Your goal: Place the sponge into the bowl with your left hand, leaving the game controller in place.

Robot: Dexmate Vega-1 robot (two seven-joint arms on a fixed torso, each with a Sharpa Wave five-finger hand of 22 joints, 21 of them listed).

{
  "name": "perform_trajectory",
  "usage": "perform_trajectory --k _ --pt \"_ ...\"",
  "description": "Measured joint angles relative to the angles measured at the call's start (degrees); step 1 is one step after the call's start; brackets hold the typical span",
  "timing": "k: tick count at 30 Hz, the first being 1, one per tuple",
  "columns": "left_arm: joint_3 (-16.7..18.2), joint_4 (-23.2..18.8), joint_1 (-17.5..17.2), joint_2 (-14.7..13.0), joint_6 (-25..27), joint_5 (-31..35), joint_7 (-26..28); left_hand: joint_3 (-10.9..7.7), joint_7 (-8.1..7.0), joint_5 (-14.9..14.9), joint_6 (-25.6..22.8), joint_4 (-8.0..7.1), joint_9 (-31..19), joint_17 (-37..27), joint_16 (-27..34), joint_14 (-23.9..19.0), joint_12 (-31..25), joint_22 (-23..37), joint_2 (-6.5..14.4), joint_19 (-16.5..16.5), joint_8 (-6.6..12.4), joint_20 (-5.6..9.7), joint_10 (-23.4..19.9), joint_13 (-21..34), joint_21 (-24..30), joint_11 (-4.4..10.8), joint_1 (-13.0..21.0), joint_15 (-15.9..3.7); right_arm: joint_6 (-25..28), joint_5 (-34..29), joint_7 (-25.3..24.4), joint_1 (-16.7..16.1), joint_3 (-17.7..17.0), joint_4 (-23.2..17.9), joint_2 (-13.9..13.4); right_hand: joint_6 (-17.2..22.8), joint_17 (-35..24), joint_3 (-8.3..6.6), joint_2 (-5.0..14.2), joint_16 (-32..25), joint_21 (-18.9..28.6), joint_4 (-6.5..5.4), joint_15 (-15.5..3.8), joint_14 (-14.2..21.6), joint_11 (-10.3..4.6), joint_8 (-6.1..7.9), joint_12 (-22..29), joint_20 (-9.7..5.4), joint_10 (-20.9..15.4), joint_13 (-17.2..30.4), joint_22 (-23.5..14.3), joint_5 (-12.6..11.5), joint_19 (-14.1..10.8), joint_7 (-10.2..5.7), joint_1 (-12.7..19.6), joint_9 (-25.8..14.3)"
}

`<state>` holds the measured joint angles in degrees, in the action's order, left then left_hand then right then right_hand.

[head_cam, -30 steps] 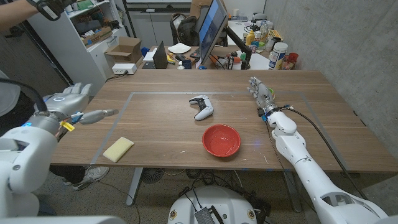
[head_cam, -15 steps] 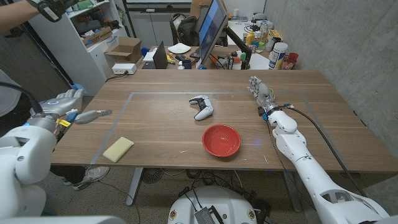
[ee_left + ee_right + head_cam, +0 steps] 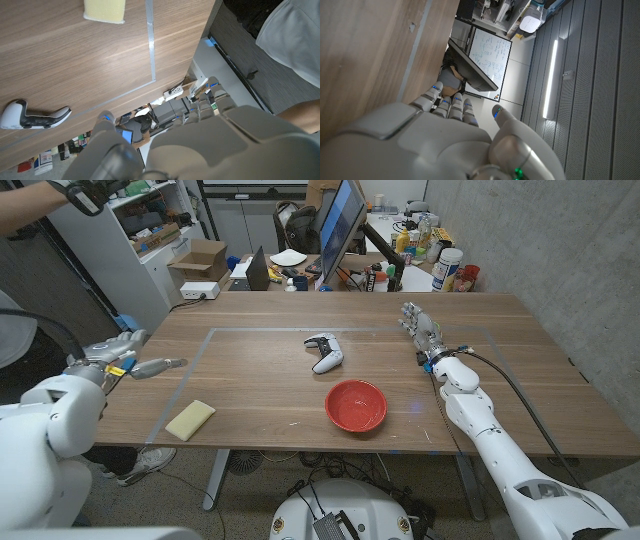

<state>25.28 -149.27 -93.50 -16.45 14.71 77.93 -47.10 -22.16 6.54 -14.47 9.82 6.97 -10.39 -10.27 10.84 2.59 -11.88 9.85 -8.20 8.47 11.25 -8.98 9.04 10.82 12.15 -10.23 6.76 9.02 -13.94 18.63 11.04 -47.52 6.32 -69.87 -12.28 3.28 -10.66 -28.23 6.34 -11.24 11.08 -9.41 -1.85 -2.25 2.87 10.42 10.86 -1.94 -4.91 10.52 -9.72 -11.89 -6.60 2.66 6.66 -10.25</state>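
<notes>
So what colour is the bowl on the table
The bowl is red, inside and on its rim. It shows best in the head view.

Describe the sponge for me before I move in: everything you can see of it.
The sponge is a pale yellow rectangular block, soft and foam-like by its look, lying flat on the wooden table near the front left edge, turned at a slant. It sits just inside the grey tape line marked on the tabletop. Nothing touches it but the table. The left hand hovers apart from it, farther back, holding nothing. The left wrist view shows one end of it.
</notes>
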Motion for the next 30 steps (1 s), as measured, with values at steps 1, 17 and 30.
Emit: perform_trajectory --k 1,17,30 --pt "-0.08 0.06 0.03 -0.13 0.13 -0.03 -0.11 0.00 0.00 0.00 0.00 0.00 0.00 0.00 0.00 0.00 0.00 0.00 0.00 0.00 0.00 0.00 0.00 0.00 0.00 0.00 0.00 0.00 -0.04 -0.01 0.06 0.14 -0.04 0.25 0.04 0.00 0.00 0.00 0.00 0.00 0.00 0.00 0.00 0.00 0.00 0.00 0.00 0.00 0.00 0.00 0.00 0.00 0.00 0.00 0.00 0.00" --pt "-3.62 2.50 0.24 -6.17 6.22 -1.09 -4.70 0.46 0.00 0.00 0.00 -0.02 -0.01 0.01 0.00 -0.19 0.00 0.00 0.08 0.00 0.00 -0.01 -0.31 0.00 0.00 -0.31 0.53 0.19 -1.35 -0.18 1.54 1.47 -0.60 2.93 0.56 0.00 -0.01 -0.24 0.23 0.23 0.00 0.24 0.00 0.00 0.00 0.00 0.00 0.00 0.00 0.00 0.00 0.00 0.00 0.00 -0.22 0.00" --pt "-5.07 4.07 -0.66 -9.65 9.67 -2.23 -7.13 0.70 0.00 -0.41 0.00 0.22 -0.01 0.01 0.00 -0.19 0.01 0.01 0.07 0.00 0.00 -0.01 -0.31 -0.01 -0.52 -0.32 0.53 0.19 -2.25 -0.28 2.78 2.54 -0.71 4.77 1.17 0.00 0.28 -0.24 0.23 0.22 0.00 0.24 0.00 0.00 0.00 0.00 0.00 0.00 0.00 0.00 0.00 0.00 0.00 0.00 -0.22 0.00"
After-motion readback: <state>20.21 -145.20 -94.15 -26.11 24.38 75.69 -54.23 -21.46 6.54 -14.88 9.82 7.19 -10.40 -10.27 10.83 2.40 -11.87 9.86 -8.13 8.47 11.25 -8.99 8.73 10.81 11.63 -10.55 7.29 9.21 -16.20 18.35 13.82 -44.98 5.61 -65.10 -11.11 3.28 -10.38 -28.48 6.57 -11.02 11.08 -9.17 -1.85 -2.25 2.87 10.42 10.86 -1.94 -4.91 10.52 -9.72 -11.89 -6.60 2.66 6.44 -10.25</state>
